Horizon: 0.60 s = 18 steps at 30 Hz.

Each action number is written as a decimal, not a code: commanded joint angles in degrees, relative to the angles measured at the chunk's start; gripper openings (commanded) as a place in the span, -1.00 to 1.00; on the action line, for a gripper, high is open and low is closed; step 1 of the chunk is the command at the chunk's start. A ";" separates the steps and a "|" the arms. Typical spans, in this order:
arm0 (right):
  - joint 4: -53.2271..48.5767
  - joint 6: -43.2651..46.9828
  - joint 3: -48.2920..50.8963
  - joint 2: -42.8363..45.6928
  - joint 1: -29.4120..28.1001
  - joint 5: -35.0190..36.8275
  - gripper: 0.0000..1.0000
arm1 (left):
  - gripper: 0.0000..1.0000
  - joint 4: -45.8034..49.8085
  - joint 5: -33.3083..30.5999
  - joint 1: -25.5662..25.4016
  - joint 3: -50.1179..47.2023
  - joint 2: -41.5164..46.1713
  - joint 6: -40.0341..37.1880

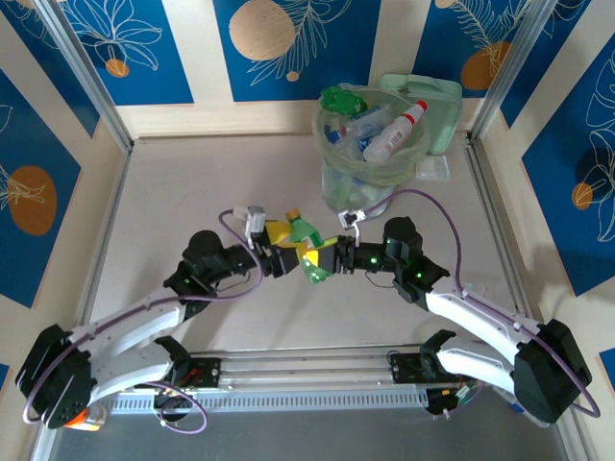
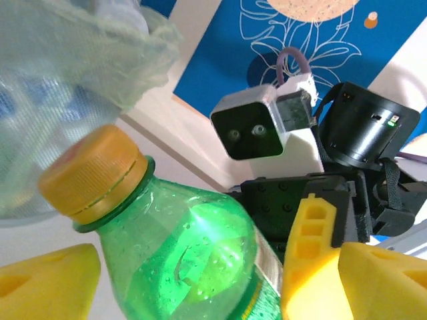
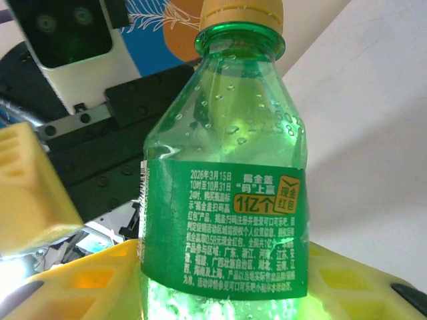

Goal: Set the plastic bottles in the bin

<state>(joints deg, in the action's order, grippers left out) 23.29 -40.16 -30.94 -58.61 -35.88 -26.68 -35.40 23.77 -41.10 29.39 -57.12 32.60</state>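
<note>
Yellow ribbed plastic fingers [image 3: 353, 280] of the right gripper [image 1: 325, 259], clenched low on the body of a green bottle [image 3: 223, 167]; bottle upright in the right wrist view, orange-yellow cap [image 3: 241, 12] on top, droplets inside the clear green shoulder.

Wrapped round the middle, a green label [image 3: 223, 230] in small white Chinese print; readable there "2026年3月15日" and "10月31日", and in large yellow characters "1亿个" beside a yellow badge; fine print below too small to read; faint stamped code on the bare shoulder, not legible.

Opposite, the left gripper [image 1: 288, 248], jaws spread wide to either side of the same bottle, gripping nothing; one yellow finger [image 2: 47, 283] low on the left in its own view, the other low on the right; hard to say whether either pad touches the plastic.

Held above mid-table between the two wrists, just short of the bin [image 1: 348, 187] and outside it.

Beyond, at the back of the table [image 1: 192, 192], a little right of centre, that round pale-green bin, lined with a clear bag [image 2: 80, 73]; inside, a white bottle [image 1: 394, 134] with a red cap, a crushed green one [image 1: 341, 99] and clear ones with blue; behind and touching it, a flat pale-green lid [image 1: 444, 106].
</note>
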 commanded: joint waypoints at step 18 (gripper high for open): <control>-30.33 21.64 -14.23 11.57 -12.14 42.30 -0.27 | 1.00 29.69 -42.06 -1.29 -5.74 27.77 0.25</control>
<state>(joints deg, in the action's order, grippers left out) -1.56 -22.85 -40.71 -50.19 -47.20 4.12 -7.81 -12.86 -41.91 24.47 -29.95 32.53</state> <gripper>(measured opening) 0.459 0.998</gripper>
